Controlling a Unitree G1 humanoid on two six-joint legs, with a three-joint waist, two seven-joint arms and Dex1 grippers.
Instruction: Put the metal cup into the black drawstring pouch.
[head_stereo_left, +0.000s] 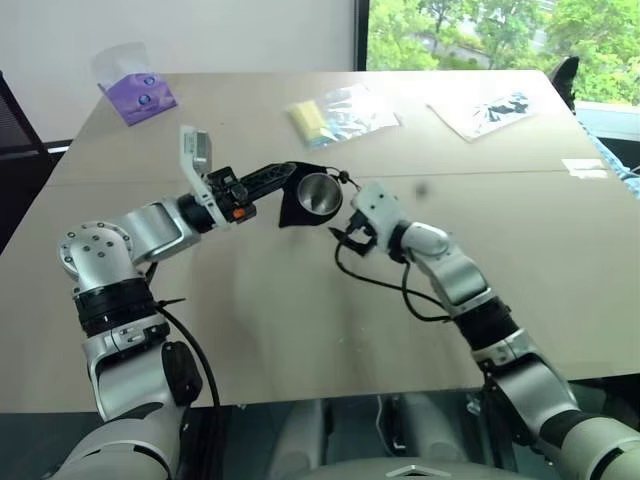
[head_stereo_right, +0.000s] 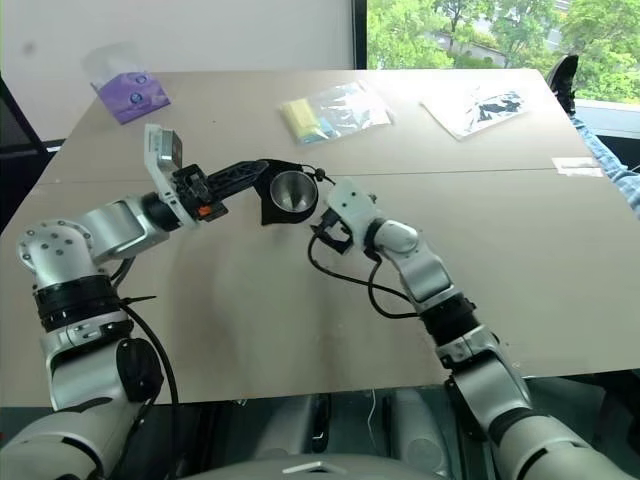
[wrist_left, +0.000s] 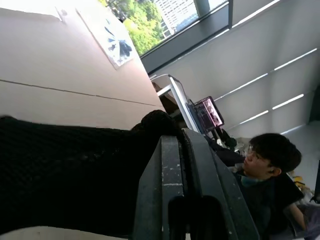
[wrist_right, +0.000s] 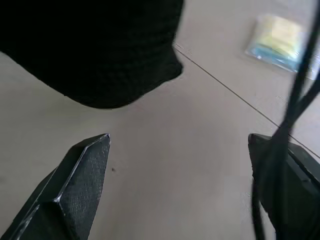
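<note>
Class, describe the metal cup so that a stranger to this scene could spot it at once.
Start at the tan table and find the two robot arms meeting near its middle. The left pincer holds up a black pouch; the cup sits in its mouth, the one shiny silver round thing among flat packets.

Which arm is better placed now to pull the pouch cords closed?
Probably the right: its pincer is open and free beside the pouch, while the left pincer is shut on its rim, cup inside.
</note>
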